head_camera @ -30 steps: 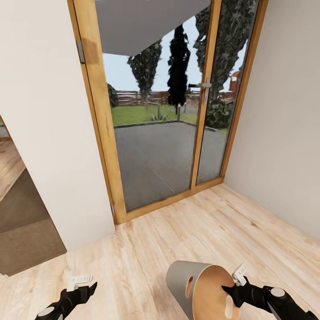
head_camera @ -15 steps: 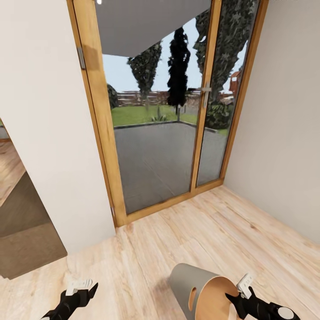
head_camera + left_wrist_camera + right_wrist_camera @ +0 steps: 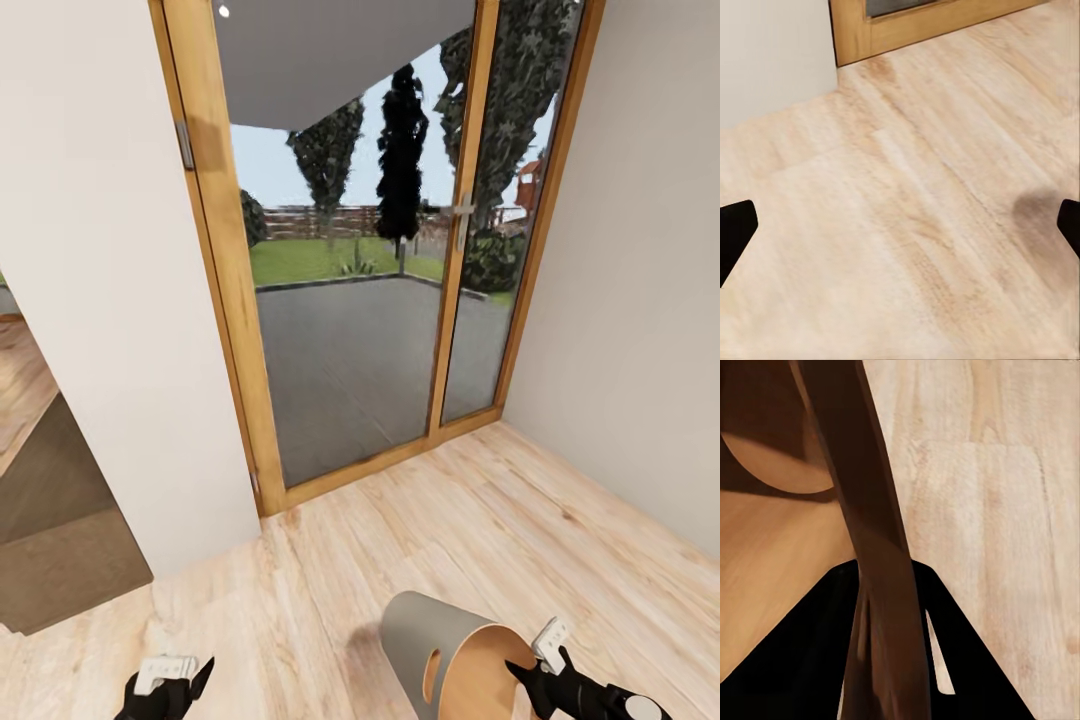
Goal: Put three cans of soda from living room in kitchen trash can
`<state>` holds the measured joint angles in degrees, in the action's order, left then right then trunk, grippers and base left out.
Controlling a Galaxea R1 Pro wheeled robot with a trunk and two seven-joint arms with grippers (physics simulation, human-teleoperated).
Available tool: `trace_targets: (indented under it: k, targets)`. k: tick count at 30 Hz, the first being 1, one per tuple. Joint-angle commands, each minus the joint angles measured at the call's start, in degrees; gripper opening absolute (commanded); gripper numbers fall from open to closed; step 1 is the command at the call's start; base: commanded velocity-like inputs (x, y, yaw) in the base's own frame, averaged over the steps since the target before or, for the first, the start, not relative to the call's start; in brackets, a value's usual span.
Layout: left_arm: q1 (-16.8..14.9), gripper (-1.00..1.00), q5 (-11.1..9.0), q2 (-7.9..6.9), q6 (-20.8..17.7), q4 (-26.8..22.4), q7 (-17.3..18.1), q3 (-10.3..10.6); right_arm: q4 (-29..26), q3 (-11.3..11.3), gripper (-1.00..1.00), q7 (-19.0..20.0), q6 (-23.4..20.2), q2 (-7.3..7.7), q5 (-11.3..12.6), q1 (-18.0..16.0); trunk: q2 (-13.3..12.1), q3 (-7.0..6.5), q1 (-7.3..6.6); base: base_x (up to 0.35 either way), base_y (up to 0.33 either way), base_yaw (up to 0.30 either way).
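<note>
The tash can (image 3: 428, 638), grey outside and tan wood inside, hangs tilted low in the head view with its mouth toward my right gripper (image 3: 527, 676). That gripper is shut on the can's rim. In the right wrist view the brown rim (image 3: 881, 585) runs between the black fingers, with the wooden inside (image 3: 772, 547) beside it. My left gripper (image 3: 172, 684) is open and empty above the wood floor, its fingertips (image 3: 735, 232) spread wide in the left wrist view. The soda cans are out of view.
Wood-framed glass doors (image 3: 350, 300) stand straight ahead, with a patio and garden beyond. White walls (image 3: 100, 330) close in on both sides. A brown, box-shaped piece of furniture stands through an opening at the left. Light wood floor (image 3: 330, 560) spreads between me and the doors.
Both grippers have sunk a little toward the bottom edge of the head view, the left one most. The tash can stays in the right gripper's hold.
</note>
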<state>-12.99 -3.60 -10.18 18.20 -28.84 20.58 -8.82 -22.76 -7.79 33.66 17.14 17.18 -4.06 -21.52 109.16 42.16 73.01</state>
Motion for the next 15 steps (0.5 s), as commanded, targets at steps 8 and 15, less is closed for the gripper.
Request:
trace_targets:
  k: [8, 15]
  targets:
    - [0.2, 1.00, -0.1, -0.72, 1.9, 0.1, 3.4, -0.1, -0.1, 0.2, -1.00, -0.1, 0.0, -0.41, 0.3, 0.0, -3.2, -1.45, -1.77, 0.000, 0.000, 0.000]
    - [2.4, 1.00, -0.2, -0.75, 6.4, -0.6, 4.2, 0.0, -0.1, 0.3, -1.00, -0.1, 0.0, -0.40, 0.2, 0.0, -6.0, -2.70, -3.30, 0.000, 0.000, 0.000]
